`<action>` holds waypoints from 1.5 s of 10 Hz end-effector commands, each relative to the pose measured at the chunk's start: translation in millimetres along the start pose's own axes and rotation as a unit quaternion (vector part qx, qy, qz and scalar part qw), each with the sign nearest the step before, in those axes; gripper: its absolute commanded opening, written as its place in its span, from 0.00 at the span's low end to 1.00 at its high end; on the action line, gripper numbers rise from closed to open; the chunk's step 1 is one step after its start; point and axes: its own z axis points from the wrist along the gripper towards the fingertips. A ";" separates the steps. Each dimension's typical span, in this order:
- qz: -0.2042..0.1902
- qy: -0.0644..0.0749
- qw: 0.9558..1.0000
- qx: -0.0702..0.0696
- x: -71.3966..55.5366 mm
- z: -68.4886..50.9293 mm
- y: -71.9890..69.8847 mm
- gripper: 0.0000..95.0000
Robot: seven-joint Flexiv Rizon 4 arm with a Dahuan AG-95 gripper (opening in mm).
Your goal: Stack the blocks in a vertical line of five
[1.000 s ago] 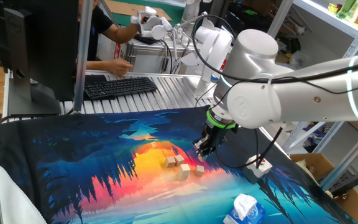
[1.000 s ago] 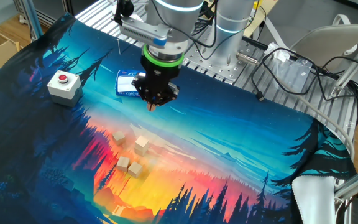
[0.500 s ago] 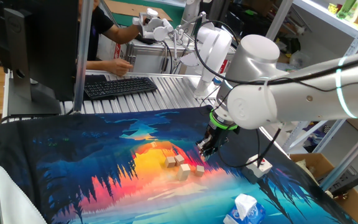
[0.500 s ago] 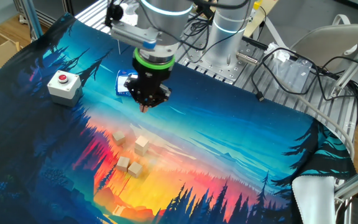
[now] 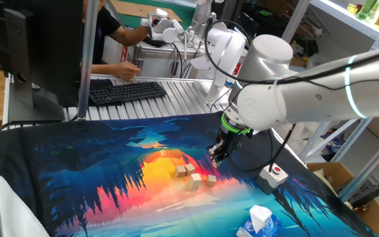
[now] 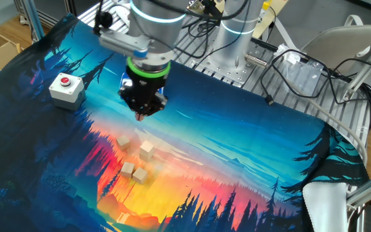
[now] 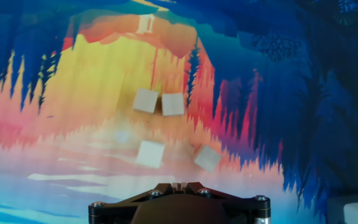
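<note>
Five small light-tan wooden blocks (image 6: 147,151) lie loose on the orange part of the printed mat (image 6: 250,148), two of them stacked. They show in both fixed views (image 5: 191,170) and in the hand view (image 7: 150,154) as two pairs of tops. My gripper (image 6: 140,116) hangs above the mat, a little off the cluster toward the blue area. It also shows in both fixed views (image 5: 214,158). In the hand view the gripper (image 7: 179,184) has its jaws together with nothing between them, and the blocks lie ahead of it.
A white box with a red button (image 6: 65,88) sits on the mat, also in both fixed views (image 5: 273,174). A white-and-blue tissue pack (image 5: 258,220) lies near the mat's edge. A keyboard (image 5: 127,91), a monitor and a person are behind the mat.
The gripper has shifted sideways above the mat, to the left in the other fixed view, toward the button box. It stays shut. The blocks have not moved.
</note>
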 end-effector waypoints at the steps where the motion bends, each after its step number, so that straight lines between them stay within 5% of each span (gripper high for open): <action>1: 0.000 -0.001 1.000 0.000 -2.5 8.2 -6.3 0.00; 15: 0.011 -0.007 1.000 -0.006 -16.3 77.6 -39.9 0.00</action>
